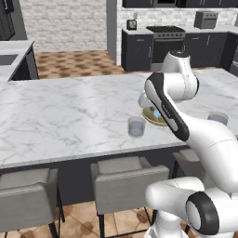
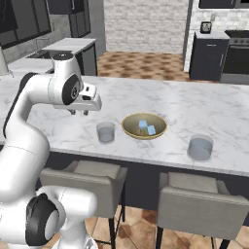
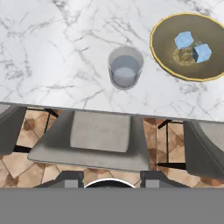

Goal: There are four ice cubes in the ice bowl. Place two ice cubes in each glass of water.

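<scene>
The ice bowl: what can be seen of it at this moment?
The ice bowl is wide, shallow and round, with a tan-yellow rim and a darker olive inside, matte as it looks. It sits upright on the marble counter, between the two glasses and touching neither. Two pale blue ice cubes lie near its middle, close together. The hand view shows it at the upper right, cut by the edge; the arm partly hides it in the left base view.

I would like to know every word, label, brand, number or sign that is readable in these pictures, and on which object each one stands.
None: no readable text stands on anything here.
The ice bowl, the ice cubes and the two glasses carry no label.
The marble counter shows veins, no writing.
The oven and the small appliance on the back counter are too small and blurred to show any marking.
</scene>
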